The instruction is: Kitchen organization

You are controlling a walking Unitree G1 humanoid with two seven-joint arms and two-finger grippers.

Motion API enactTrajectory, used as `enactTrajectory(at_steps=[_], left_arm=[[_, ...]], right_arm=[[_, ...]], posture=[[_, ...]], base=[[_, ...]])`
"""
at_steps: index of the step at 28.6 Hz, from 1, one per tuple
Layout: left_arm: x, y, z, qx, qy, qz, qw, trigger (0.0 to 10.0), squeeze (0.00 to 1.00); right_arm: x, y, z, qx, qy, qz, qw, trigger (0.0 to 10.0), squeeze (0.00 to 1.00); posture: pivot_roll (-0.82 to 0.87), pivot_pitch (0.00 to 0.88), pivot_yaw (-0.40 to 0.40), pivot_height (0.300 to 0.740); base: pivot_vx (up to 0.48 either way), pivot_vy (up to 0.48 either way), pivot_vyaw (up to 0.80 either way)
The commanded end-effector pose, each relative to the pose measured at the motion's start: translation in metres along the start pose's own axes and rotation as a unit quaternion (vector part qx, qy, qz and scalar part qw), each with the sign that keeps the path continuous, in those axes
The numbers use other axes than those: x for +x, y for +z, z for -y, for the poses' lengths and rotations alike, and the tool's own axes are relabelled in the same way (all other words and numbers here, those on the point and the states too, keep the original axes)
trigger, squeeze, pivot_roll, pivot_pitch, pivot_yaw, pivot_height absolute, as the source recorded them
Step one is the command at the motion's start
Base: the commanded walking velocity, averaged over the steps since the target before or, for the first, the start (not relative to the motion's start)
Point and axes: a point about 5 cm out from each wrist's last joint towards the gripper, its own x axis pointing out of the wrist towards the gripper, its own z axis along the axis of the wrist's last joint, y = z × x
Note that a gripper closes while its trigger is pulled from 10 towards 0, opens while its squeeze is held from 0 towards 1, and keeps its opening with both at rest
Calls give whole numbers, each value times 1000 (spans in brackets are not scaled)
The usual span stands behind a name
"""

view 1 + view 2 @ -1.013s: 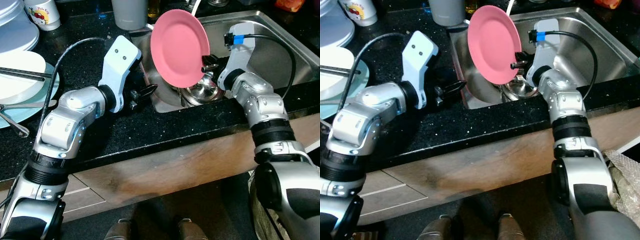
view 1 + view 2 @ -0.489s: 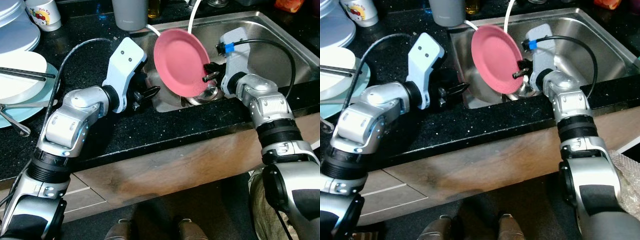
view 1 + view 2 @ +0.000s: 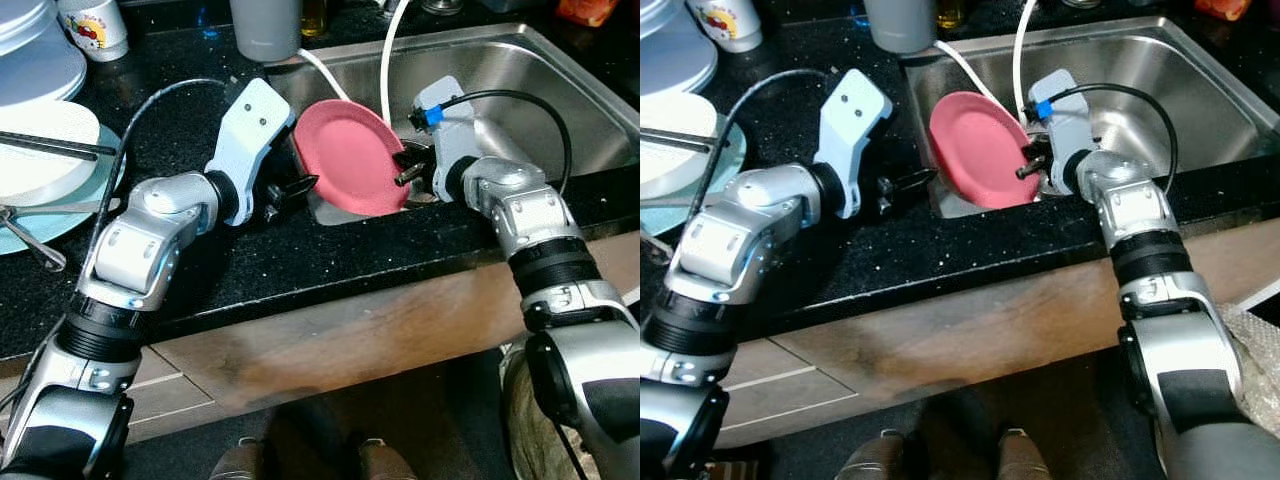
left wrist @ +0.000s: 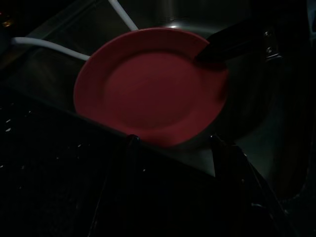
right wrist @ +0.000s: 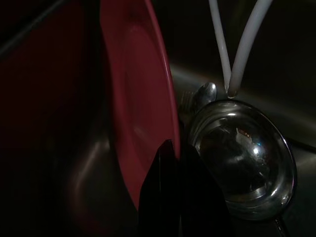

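Speckled black stone formed the worktop [image 3: 330,255] around a steel sink [image 3: 560,100], where the right pincer [image 3: 408,168] pinched a round pink plate [image 3: 350,155] on edge, the left pincer [image 3: 290,190] open beside its rim.

Black speckled countertop [image 3: 300,255]: grey cup [image 3: 265,25], printed mug [image 3: 92,22], seemingly stacked plates [image 3: 45,150].
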Motion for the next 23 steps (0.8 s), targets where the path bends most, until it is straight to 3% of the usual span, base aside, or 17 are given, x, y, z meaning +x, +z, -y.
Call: enactTrajectory(at_steps=[1, 5, 6, 7, 9, 10, 13, 14, 15, 16, 17, 19, 23], left_arm=[[1, -2, 2, 10, -7, -8, 1000, 10000, 0], [0, -2, 1, 12, -9, -8, 1000, 10000, 0], [0, -2, 1, 12, -9, -9, 1000, 10000, 0], [0, -2, 0, 13, -9, -9, 1000, 10000, 0], [-1, -3, 0, 14, -10, -11, 1000, 10000, 0], [-1, -3, 0, 14, -10, -11, 1000, 10000, 0], [-1, -3, -1, 15, -9, -11, 1000, 10000, 0], [-1, -3, -1, 15, -9, -11, 1000, 10000, 0], [-1, -3, -1, 15, -9, -11, 1000, 10000, 0], [-1, -3, -1, 15, -9, -11, 1000, 10000, 0], [-1, -3, -1, 15, -9, -11, 1000, 10000, 0], [-2, -3, -1, 16, -9, -11, 1000, 10000, 0], [-2, -3, -2, 16, -7, -10, 1000, 10000, 0]], right_arm=[[-1, -6, 0, -6, 6, -18, 1000, 10000, 0], [-1, -6, -1, -6, 8, -22, 1000, 10000, 0], [-1, -6, -1, -5, 8, -23, 1000, 10000, 67], [-1, -6, -1, -5, 8, -24, 1000, 10000, 67], [0, -6, -1, -5, 9, -26, 1000, 10000, 235], [0, -6, -1, -5, 10, -28, 1000, 10000, 376], [0, -7, -2, -6, 11, -31, 999, 10000, 435], [0, -7, -2, -5, 11, -32, 999, 10000, 604], [0, -7, -2, -5, 11, -32, 999, 10000, 604], [0, -7, -2, -5, 12, -33, 999, 10000, 749], [0, -7, -2, -5, 12, -33, 999, 10000, 749], [0, -7, -2, -5, 10, -34, 999, 10000, 839], [0, -7, -1, -7, 1, -35, 999, 10000, 816]], posture=[[39, 173, 39, 740], [38, 173, 39, 740], [38, 173, 39, 740], [38, 172, 40, 740], [38, 173, 40, 740], [38, 172, 39, 740], [38, 173, 38, 740], [38, 173, 38, 740], [38, 173, 38, 740], [38, 173, 37, 740], [38, 173, 37, 740], [38, 173, 37, 740], [38, 173, 37, 740]], base=[[0, 0, 0], [0, 0, 0], [0, 0, 0], [0, 0, 0], [0, 0, 0], [0, 0, 0], [0, 0, 0], [0, 0, 0], [0, 0, 0], [0, 0, 0], [0, 0, 0], [0, 0, 0], [0, 0, 0]])
